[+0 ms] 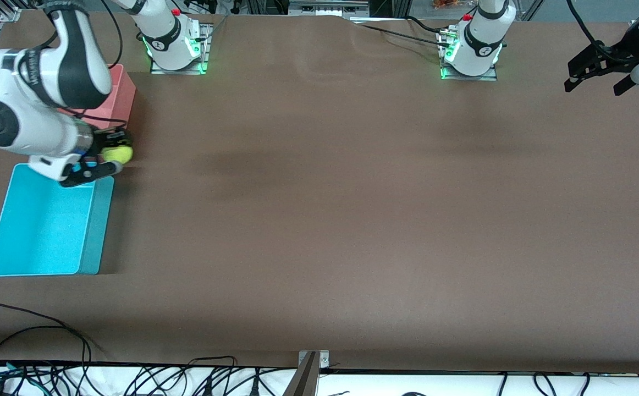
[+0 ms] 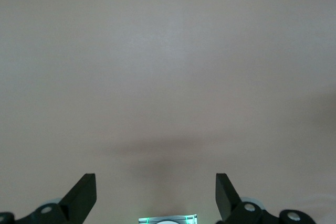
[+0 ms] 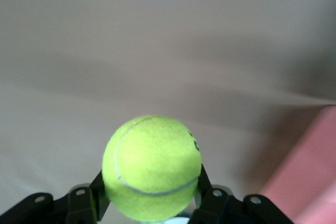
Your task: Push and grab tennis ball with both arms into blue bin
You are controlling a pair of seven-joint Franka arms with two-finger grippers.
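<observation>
Item: right gripper (image 1: 102, 162). Your jaws pinch the tennis ball (image 1: 117, 153) on two sides; the right wrist view shows it seated deep between them, off the bench (image 1: 352, 220), a grip that should stop it rolling. It hangs by the blue bin (image 1: 44, 225)'s rim, just beside the pink bin (image 1: 119, 93), likely staged for the drop.

Item: tennis ball. Round, so no long axis or facing; only its seam curves across the visible face.

Item: left gripper (image 1: 594, 77). Waiting, jaws spread, nothing between them, over the bench's left-arm end.
</observation>
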